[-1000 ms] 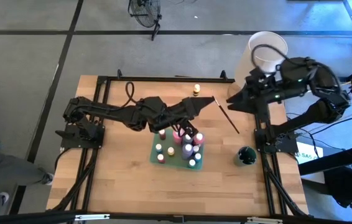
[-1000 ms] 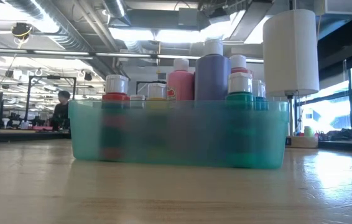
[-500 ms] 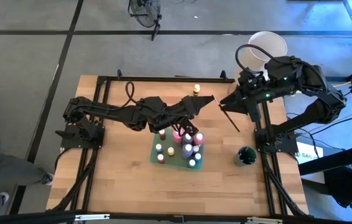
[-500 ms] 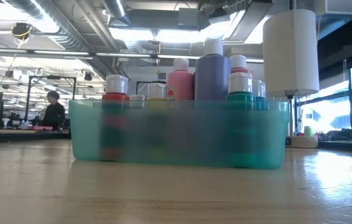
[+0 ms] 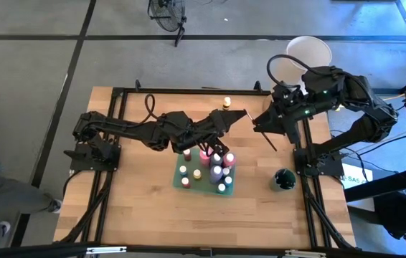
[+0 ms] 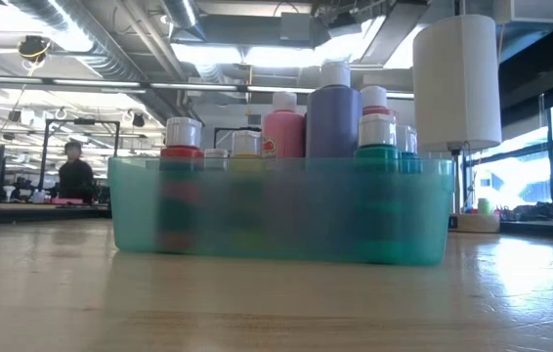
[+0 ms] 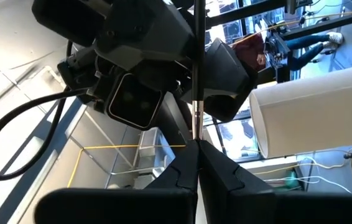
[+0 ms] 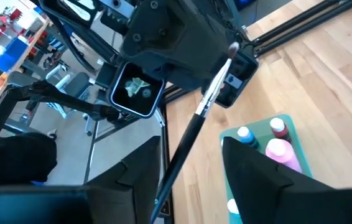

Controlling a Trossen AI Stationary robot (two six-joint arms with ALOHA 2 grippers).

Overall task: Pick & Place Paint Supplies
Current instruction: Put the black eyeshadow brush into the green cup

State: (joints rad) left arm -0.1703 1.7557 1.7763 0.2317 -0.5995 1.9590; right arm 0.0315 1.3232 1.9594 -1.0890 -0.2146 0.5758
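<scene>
**Inspector:** Where is the task item, and who has it?

**Operator:** The paintbrush (image 8: 204,106) is off the surface (image 5: 131,208), over its far right quarter. The left end effector (image 7: 194,148) is clamped narrow on the bristle end of the brush. The handle points away from it, toward the right arm.

**Inspector:** And the right end effector (image 5: 259,123)?

**Operator:** It is part-way open and grips nothing. Its fingers (image 8: 257,180) straddle the handle, with a gap showing on both sides. The brush's long axis runs between them, crosswise to the fingers, so closing would meet the shaft squarely. I judge this to be a handover not yet completed.

**Inspector:** Which arm is nearer?

**Operator:** Both are at the brush. The left holds it and the right surrounds it.

**Inspector:** Surroundings and obstructions?

**Operator:** The teal tray (image 5: 176,179) sits mid-surface, near the brush, with small paint bottles (image 5: 216,172) upright inside. One yellow bottle (image 5: 226,102) stands loose by the far edge. A dark round object (image 5: 284,179) lies near the right edge, and I cannot identify it. The large white cylinder (image 5: 309,54) stands by the far right corner. Nothing sits between the right fingers and the handle.
</scene>
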